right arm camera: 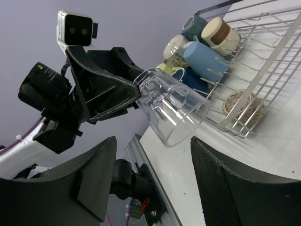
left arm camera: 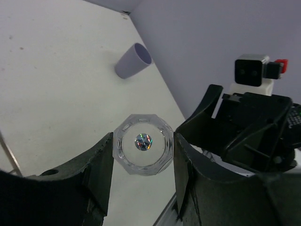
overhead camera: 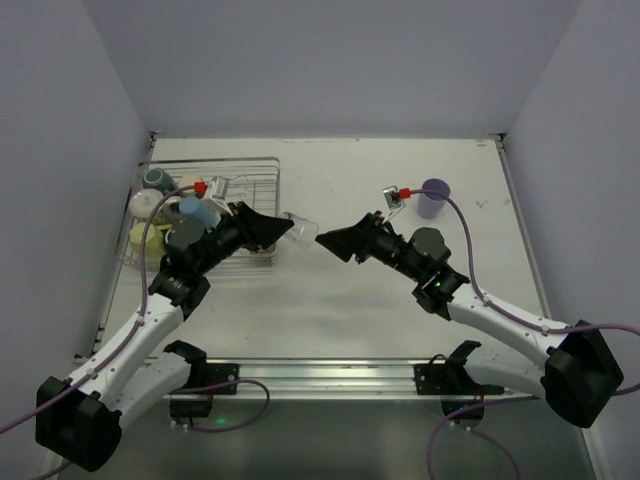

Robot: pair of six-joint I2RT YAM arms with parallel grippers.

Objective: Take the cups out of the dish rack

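My left gripper [overhead camera: 287, 225] is shut on the base of a clear faceted tumbler [overhead camera: 301, 227] and holds it sideways above the table, its mouth towards the right gripper. The tumbler's base sits between my fingers in the left wrist view [left arm camera: 143, 150]. My right gripper [overhead camera: 325, 238] is open and empty, just short of the tumbler's mouth [right arm camera: 175, 112]. The silver wire dish rack [overhead camera: 258, 176] stands at the far left with several cups in it: dark teal [overhead camera: 155, 179], light blue [overhead camera: 196, 211], pale yellow [overhead camera: 143, 238]. A lavender cup [overhead camera: 434, 198] stands on the table at the far right.
In the right wrist view the rack [right arm camera: 270, 66] holds light blue [right arm camera: 204, 59], tan [right arm camera: 218, 33], navy [right arm camera: 190, 77] and dark teal [right arm camera: 193, 23] cups, and a speckled round piece [right arm camera: 240, 103]. The lavender cup also shows in the left wrist view [left arm camera: 134, 61]. White walls enclose the table.
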